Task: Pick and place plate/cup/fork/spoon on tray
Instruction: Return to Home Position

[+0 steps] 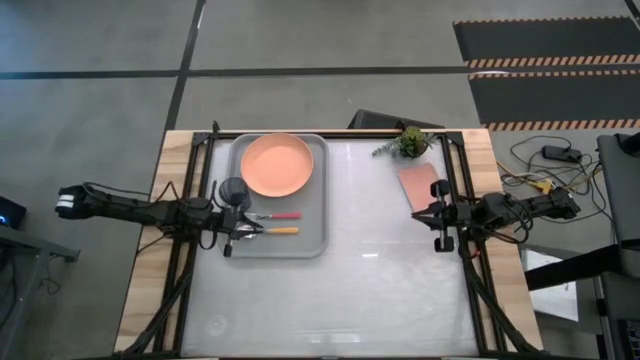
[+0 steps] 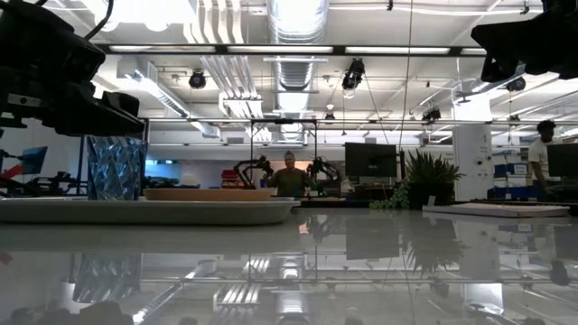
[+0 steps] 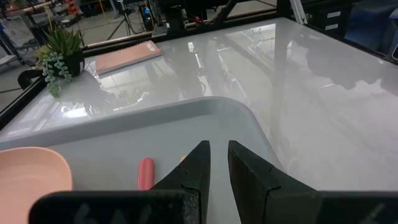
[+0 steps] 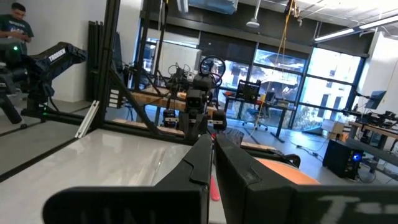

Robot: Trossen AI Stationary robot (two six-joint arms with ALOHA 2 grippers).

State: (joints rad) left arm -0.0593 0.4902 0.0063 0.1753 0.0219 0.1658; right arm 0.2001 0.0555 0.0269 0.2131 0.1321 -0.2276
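The left gripper (image 1: pixel 240 232) is hovering over the tray's (image 1: pixel 315 245) near left part, just above the bowl end of the spoon (image 1: pixel 272 231). Its fingers (image 3: pixel 198 165) are standing a little apart, with a narrow gap between them, and they are holding nothing. The fork (image 1: pixel 275 216) is lying just beside the spoon on the tray, the cup (image 1: pixel 233 190) is standing close behind the gripper, and the plate (image 1: pixel 277 165) is sitting in the tray's far part. So all four things are already lying on the tray, and the step in hand is looking like a retreat after the release.

To do this well, the left arm is needing to rise straight up first, because the cup is very near and a sideways move could knock it or drag the spoon.

The right gripper (image 1: pixel 442 216) is waiting at the worktop's right side, near the pink slab (image 1: pixel 418 182) and a small plant (image 1: pixel 409 141). Its fingers are nearly together and empty.
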